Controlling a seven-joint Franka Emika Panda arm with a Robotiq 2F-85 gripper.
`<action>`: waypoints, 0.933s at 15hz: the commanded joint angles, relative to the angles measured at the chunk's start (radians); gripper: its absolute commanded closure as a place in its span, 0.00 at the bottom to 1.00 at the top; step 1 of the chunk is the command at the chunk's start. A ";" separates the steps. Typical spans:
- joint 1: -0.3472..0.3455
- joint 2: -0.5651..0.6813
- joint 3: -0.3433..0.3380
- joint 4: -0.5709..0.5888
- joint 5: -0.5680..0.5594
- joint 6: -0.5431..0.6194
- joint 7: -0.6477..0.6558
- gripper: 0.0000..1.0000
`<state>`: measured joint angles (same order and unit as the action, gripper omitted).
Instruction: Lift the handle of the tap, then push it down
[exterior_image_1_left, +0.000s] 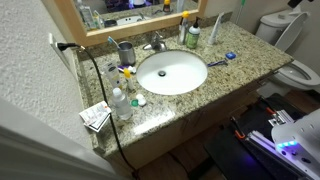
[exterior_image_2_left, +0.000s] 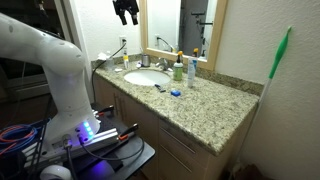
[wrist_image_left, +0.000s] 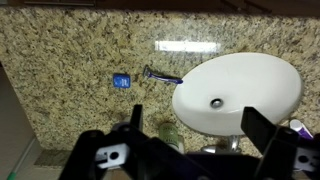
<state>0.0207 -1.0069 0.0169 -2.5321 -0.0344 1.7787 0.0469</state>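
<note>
The small chrome tap (exterior_image_1_left: 155, 44) stands behind the white oval basin (exterior_image_1_left: 172, 73), its short silver handle (exterior_image_1_left: 159, 38) on top. In an exterior view my gripper (exterior_image_2_left: 124, 12) hangs high above the counter, well clear of the tap (exterior_image_2_left: 164, 61). In the wrist view the gripper (wrist_image_left: 198, 125) is open and empty. Its two dark fingers frame the basin (wrist_image_left: 240, 85) from above. The tap (wrist_image_left: 231, 143) shows small at the bottom edge, partly hidden by the gripper body. I cannot make out the handle there.
A grey cup of brushes (exterior_image_1_left: 125, 52) stands beside the tap. A green bottle (exterior_image_1_left: 193, 37) (wrist_image_left: 170, 136) is on its other side. A razor (wrist_image_left: 162, 75) and a small blue item (wrist_image_left: 121, 80) lie on the granite. Small bottles (exterior_image_1_left: 120, 103) stand near the counter's end. A mirror is behind.
</note>
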 joint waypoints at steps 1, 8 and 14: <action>-0.007 0.001 0.004 0.002 0.005 -0.001 -0.004 0.00; 0.074 0.114 0.074 -0.031 0.118 0.042 0.021 0.00; 0.076 0.245 0.187 -0.049 0.160 0.205 0.213 0.00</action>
<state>0.0937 -0.7601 0.2078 -2.5833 0.1286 1.9883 0.2602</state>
